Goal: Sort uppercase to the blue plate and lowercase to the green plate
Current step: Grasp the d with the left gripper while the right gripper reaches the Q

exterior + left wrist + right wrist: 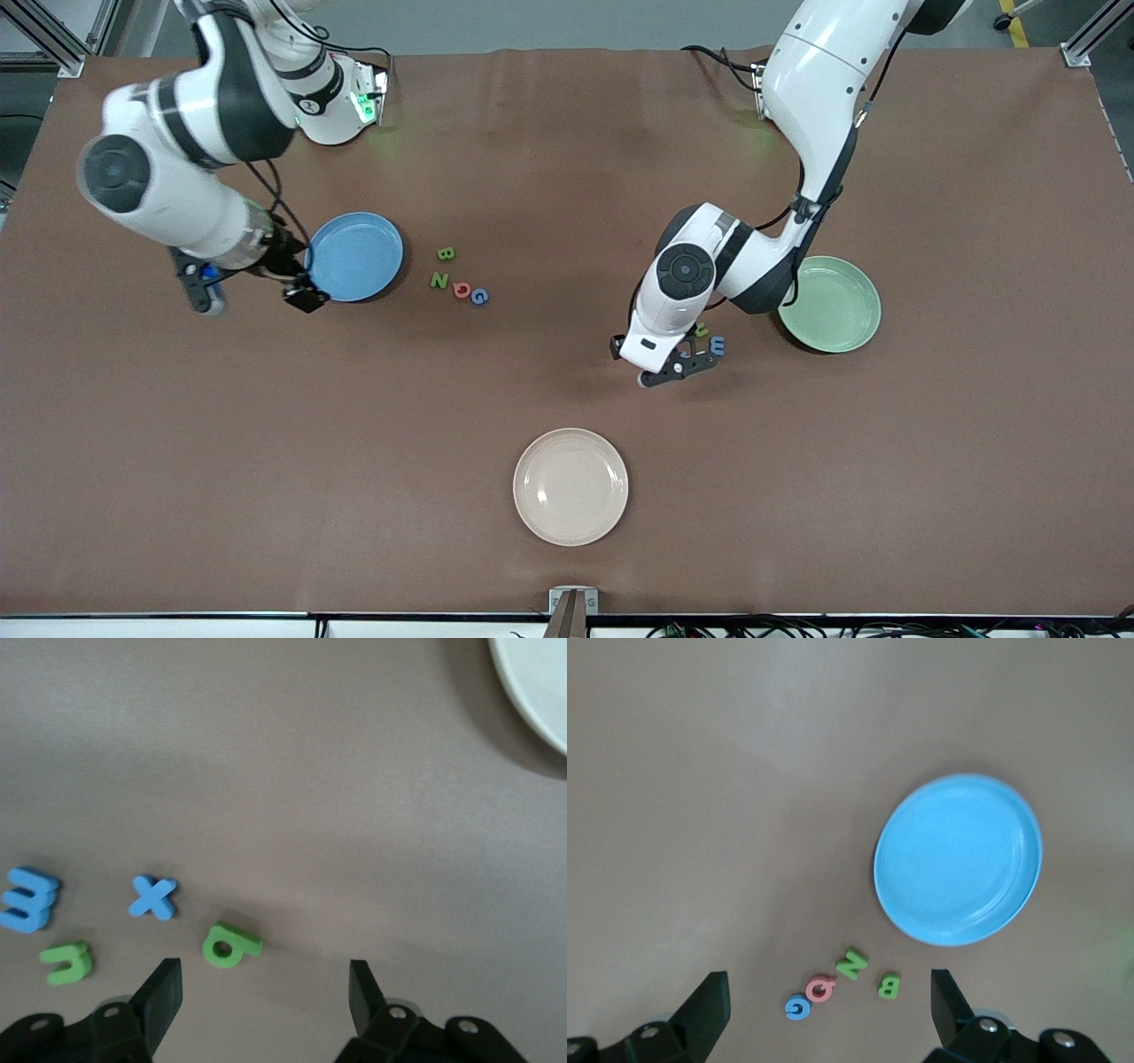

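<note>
Brown cloth covers the table [567,159]. At the right arm's end, the right gripper [252,297] is held in the air over the table just beside the blue plate [356,256], with its jaws spread wide and nothing between them. In the right wrist view four uppercase letters are seen between the two fingertips: blue G [797,1006], pinkish-red Q [820,989], green N [851,964] and green B [889,985]. They lie on the cloth beside the blue plate. A cream plate [570,486] is seen nearest the front camera.

The left gripper [684,365] is held low near the green plate [831,304], its jaws apart and unloaded. In the left wrist view the green b [229,944] lies between the fingertips, close to one finger [163,990]. Outside that finger lie the blue x [152,897], green u [67,962] and blue m [29,898].
</note>
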Controlling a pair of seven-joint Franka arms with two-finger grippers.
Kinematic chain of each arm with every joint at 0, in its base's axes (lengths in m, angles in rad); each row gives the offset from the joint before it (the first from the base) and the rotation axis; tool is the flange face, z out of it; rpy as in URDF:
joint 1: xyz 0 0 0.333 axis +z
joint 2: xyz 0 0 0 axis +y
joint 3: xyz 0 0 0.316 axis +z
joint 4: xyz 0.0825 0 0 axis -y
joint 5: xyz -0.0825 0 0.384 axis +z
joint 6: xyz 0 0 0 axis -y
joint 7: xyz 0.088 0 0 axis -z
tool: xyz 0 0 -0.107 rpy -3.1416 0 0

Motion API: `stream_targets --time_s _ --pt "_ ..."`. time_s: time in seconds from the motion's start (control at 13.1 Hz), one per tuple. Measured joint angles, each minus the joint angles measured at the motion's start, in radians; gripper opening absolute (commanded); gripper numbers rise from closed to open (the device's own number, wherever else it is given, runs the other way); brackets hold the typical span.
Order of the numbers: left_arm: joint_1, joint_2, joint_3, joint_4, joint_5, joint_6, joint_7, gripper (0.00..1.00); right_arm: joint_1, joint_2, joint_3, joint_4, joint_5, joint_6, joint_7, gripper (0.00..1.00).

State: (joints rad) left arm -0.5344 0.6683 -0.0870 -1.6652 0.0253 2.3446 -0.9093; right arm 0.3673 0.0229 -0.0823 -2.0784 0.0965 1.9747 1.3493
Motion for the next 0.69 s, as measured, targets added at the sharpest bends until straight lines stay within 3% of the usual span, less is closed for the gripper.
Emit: stream_targets --time_s 0.31,0.69 --pt "0.0 0.036 0.001 -0.007 0.059 0.019 0.003 0.78 0.145 0.006 0.003 -0.088 -0.008 0.148 0.235 1.0" --pt "0.001 0.039 0.0 -0.029 0.103 0.037 0.147 0.76 0.169 0.107 0.002 -0.14 -0.01 0.349 0.418 1.0"
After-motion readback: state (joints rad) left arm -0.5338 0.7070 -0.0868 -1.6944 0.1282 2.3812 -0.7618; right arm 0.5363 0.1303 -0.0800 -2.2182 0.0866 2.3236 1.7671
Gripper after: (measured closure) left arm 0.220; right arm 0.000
